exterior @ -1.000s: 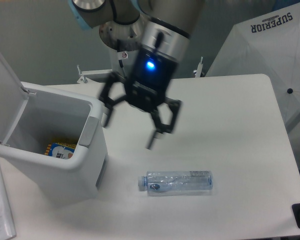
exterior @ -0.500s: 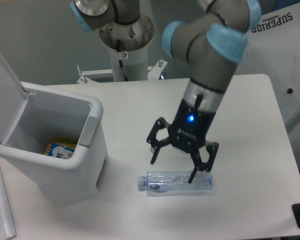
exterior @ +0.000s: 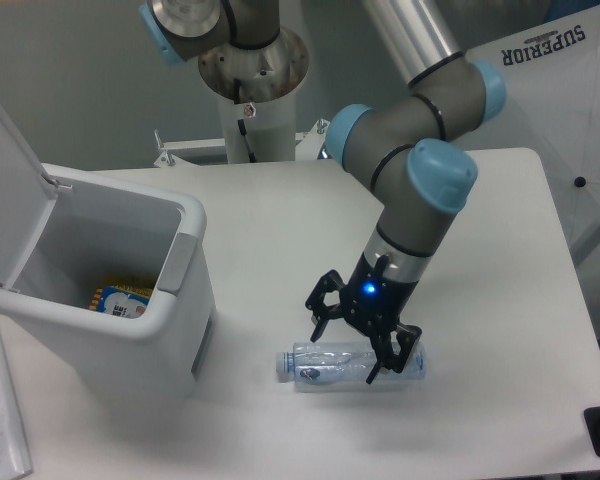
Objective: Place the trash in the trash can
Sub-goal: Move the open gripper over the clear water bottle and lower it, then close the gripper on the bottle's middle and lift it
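The gripper (exterior: 364, 347), fingers spread and holding nothing, hovers above the bottle (exterior: 352, 364), which lies flat on the table (exterior: 500, 300) with its long axis left-right (cap toward the open bin (exterior: 130, 320))

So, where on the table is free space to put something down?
The far right part of the table is bare, and also the front strip below the bottle. It is crowded at the left by the trash can and in the middle, where the gripper hovers above the bottle.
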